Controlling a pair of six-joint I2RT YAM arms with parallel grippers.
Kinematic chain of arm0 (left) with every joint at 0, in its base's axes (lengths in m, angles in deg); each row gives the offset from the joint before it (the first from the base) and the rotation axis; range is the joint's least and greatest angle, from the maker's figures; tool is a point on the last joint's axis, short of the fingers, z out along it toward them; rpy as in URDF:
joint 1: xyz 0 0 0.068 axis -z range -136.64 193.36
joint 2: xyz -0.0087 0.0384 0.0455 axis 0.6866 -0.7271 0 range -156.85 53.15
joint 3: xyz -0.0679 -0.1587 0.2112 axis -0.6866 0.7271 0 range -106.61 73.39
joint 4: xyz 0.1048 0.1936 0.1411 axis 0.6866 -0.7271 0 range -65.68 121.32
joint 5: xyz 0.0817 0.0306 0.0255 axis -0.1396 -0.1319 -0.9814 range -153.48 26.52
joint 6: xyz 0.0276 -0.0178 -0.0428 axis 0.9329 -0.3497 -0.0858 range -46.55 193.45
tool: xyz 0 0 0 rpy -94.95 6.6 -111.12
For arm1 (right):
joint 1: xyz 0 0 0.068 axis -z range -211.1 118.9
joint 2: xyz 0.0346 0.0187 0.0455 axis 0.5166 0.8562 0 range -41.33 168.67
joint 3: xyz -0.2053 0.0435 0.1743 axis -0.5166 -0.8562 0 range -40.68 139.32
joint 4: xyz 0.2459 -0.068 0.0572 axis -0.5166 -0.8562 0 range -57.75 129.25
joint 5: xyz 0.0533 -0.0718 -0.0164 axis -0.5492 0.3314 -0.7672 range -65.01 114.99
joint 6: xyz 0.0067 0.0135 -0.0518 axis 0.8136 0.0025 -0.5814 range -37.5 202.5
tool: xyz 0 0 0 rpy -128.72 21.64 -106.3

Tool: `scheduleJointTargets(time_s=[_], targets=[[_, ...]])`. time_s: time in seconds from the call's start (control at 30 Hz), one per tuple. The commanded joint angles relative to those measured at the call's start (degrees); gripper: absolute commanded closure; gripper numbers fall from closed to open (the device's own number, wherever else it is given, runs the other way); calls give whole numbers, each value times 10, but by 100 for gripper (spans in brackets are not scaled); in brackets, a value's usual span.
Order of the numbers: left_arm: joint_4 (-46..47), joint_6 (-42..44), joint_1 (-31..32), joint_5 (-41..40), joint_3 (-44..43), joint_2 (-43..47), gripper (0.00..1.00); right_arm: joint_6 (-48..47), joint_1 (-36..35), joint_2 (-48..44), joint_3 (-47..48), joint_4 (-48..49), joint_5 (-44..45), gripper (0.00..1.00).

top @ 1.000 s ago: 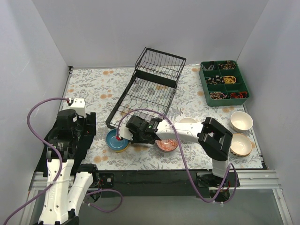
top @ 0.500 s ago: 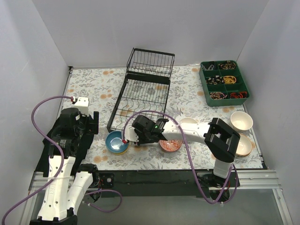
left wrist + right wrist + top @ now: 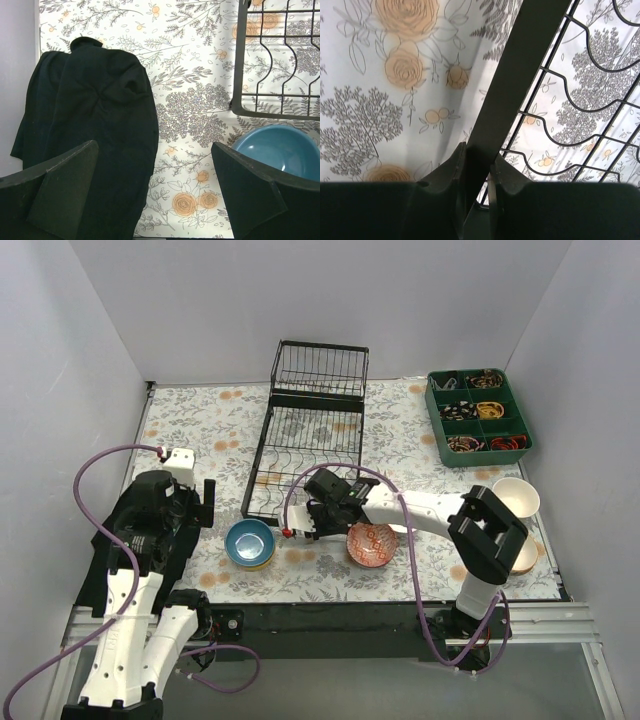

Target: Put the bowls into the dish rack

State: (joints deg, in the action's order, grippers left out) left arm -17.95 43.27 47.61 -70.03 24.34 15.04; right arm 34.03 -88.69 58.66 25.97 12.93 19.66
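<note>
The black wire dish rack (image 3: 305,445) lies mid-table, its grid end (image 3: 320,368) standing up at the far side. My right gripper (image 3: 322,508) is shut on the rack's near frame bar (image 3: 520,75); in the right wrist view the fingers (image 3: 451,172) pinch that bar. A blue-inside bowl (image 3: 250,543) sits left of it, just off the rack's near left corner, and also shows in the left wrist view (image 3: 282,152). A red-patterned bowl (image 3: 372,545) sits just right of the gripper. My left gripper (image 3: 206,498) is open and empty (image 3: 155,200), left of the blue bowl.
A white bowl (image 3: 516,496) and a cream bowl (image 3: 527,556), partly hidden by the right arm, sit at the right edge. A green compartment tray (image 3: 480,416) stands at the back right. A black cover (image 3: 95,125) lies under the left arm.
The right gripper, holding the rack's near edge, has moved right and swung the rack from slanted to nearly square with the table. The red-patterned bowl is now uncovered.
</note>
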Motion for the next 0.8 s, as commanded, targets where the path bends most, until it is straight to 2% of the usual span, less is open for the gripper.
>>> scheduleJointTargets(time_s=[0.0,0.2,0.53,0.63,0.77], targets=[[19,8,3,12,3,2,2,-153,27,-10,-49,-17,102,99],[16,-1,3,17,7,5,2,-163,40,-33,-93,-16,113,99],[16,-2,3,35,12,8,2,-150,66,-38,-98,-11,135,99],[7,9,3,65,7,11,2,-150,77,-43,-99,-13,136,99],[-23,41,3,163,-3,12,2,-160,86,-54,-115,-12,139,99]])
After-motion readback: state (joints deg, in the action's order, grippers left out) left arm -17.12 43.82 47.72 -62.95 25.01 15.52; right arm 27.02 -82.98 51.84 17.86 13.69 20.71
